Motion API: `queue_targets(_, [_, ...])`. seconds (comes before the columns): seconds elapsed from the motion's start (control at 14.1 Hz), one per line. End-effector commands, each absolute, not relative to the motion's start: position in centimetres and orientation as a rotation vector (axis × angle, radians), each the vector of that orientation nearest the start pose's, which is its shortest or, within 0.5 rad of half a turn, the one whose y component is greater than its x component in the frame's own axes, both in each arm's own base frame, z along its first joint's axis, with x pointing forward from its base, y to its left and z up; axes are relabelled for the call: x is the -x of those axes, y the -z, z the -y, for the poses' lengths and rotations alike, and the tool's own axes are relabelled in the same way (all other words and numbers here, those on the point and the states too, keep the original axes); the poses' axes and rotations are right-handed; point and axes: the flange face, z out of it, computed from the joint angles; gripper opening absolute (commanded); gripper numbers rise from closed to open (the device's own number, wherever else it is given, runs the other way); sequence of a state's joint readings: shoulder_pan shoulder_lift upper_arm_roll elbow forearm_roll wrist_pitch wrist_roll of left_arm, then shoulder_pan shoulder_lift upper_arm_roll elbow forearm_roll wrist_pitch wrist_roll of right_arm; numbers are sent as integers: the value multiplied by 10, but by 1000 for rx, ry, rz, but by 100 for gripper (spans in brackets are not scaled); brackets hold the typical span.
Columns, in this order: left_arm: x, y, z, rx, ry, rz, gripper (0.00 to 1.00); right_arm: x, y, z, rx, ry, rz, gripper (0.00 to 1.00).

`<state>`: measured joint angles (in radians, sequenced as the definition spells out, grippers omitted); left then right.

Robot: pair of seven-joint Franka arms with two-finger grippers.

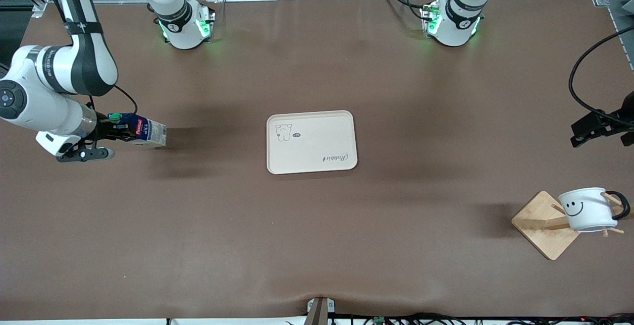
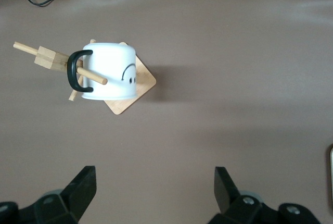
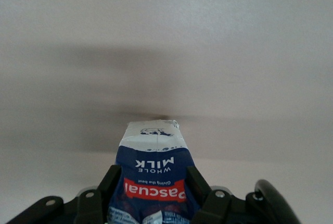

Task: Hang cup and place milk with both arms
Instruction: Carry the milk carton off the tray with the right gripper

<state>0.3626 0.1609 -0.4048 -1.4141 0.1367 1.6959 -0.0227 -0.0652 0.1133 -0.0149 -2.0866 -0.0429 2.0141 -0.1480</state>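
Observation:
The milk [image 1: 150, 133], a dark-blue carton with a green cap, is held upright in my right gripper [image 1: 124, 130], which is shut on it above the table at the right arm's end. In the right wrist view the fingers [image 3: 199, 182] clamp the carton [image 3: 153, 153] on both sides, around my right gripper [image 3: 153, 185]. The cup [image 1: 587, 209], white with a smiley face, hangs by its black handle on a peg of the wooden rack [image 1: 540, 226] at the left arm's end. My left gripper [image 1: 589, 129] is open and empty, up in the air apart from the cup [image 2: 112, 73]; its midpoint shows in the left wrist view [image 2: 154, 179].
A cream tray [image 1: 311, 141] with a rabbit drawing lies flat in the middle of the table, with nothing on it. The rack's square base [image 2: 146, 82] stands near the table edge closest to the front camera. Cables run along that edge.

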Motion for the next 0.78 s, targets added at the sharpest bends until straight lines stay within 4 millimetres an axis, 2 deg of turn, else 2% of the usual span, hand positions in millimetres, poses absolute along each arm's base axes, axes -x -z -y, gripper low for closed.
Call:
queue_targets(0.0, [-602,-637,-3,3050,193,-33,100,-525,-351,54,3118,-308,99,0])
queue_targets(0.07, [-600,-636,-1,3050,163,-41,100,-523,-346,53,3107,-305,88,0])
queue_targets(0.36, [-577,-656,5,3037,133,-41,100,-515,-322,50,3108,-276,91,0])
queue_targets(0.43, [-570,-653,11,3060,80,-38,100,-515,-322,48,3108,-278,96,5])
queue_targets(0.5, [-562,-652,5,3096,50,-7,100,-515,-322,48,3109,-281,100,15])
queue_targets(0.57, [-553,-651,5,3113,39,2,100,-516,-323,49,3109,-276,97,46])
queue_targets(0.64, [-544,-653,5,3115,36,4,100,-516,-322,49,3109,-278,95,89])
queue_targets(0.71, [-535,-654,9,3116,36,7,100,-517,-322,50,3109,-276,95,100])
